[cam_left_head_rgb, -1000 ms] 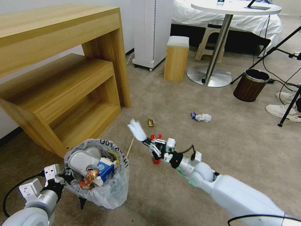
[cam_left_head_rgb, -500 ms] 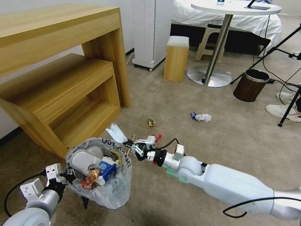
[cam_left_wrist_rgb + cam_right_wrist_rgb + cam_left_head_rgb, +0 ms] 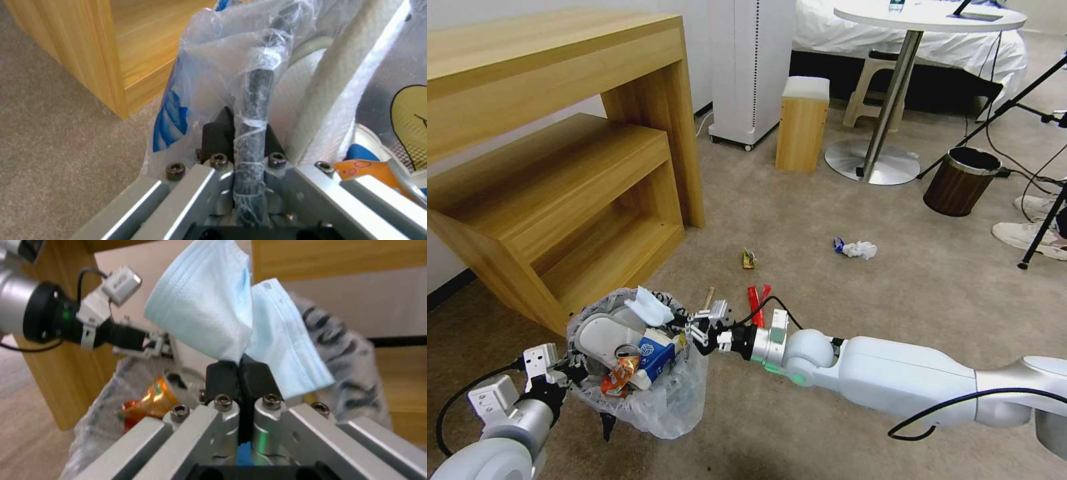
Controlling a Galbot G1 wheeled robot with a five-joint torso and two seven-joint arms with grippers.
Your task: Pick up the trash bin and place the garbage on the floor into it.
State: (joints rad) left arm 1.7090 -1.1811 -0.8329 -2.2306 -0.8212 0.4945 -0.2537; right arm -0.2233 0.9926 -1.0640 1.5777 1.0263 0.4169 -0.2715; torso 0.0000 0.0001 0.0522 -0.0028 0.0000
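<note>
Having swung our right gripper (image 3: 684,325), pinching the face mask (image 3: 652,307), over the trash bin (image 3: 647,393) our left gripper (image 3: 249,146) is clamping, we are aiming for a central drop.

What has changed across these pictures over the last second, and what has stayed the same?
The right gripper, shut on the pale blue face mask, swung toward the robot's left, carrying it from above the floor to over the trash bin. The left gripper still clamps the bin's rim. The floor litter has not moved.

Wooden shelf unit (image 3: 560,167), brown bin (image 3: 960,181)
</note>
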